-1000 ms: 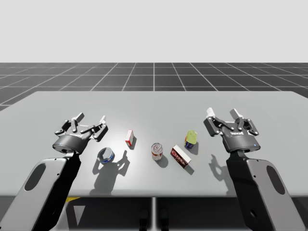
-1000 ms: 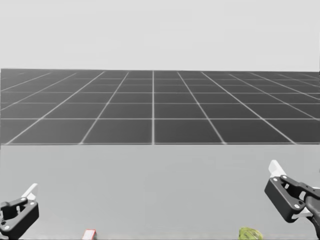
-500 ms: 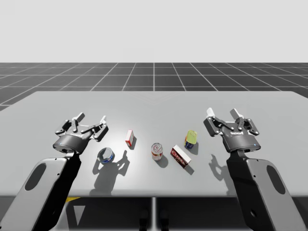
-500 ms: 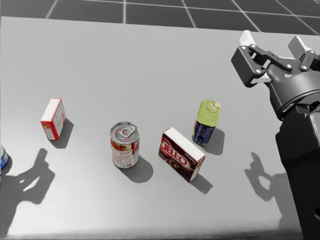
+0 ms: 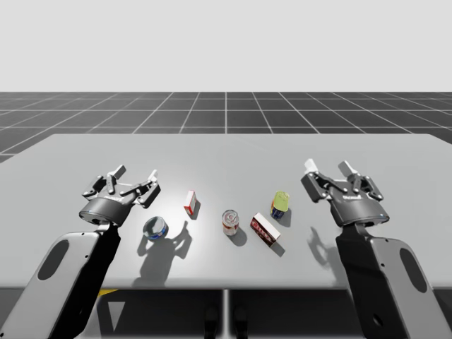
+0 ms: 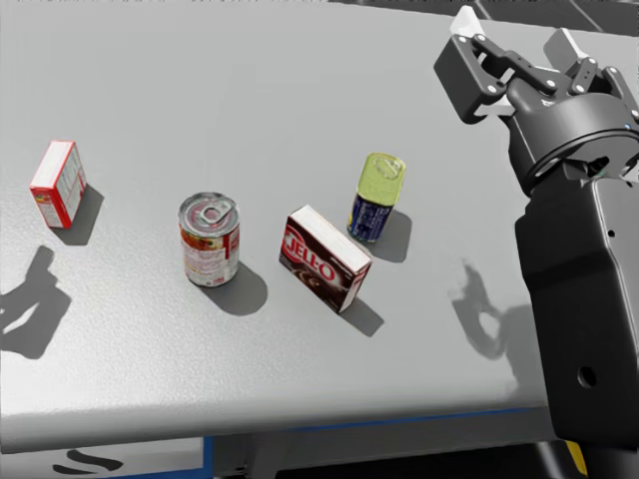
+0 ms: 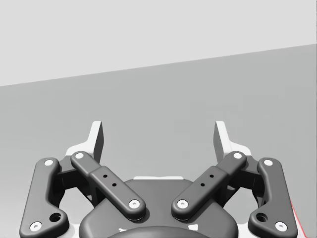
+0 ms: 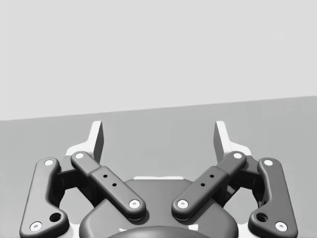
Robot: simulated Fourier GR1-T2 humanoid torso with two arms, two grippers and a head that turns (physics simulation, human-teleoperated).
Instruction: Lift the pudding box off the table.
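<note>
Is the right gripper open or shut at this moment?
Open: the right gripper holds its fingers wide apart, nothing between them.

Fingers of my right arm wide apart (pale tips, dark linkages), grey table ahead.

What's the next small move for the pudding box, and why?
Probably swing my right gripper toward the pudding box: it is open, empty and the nearer one, and the box sits untouched on the table beside the yellow-topped can.
</note>
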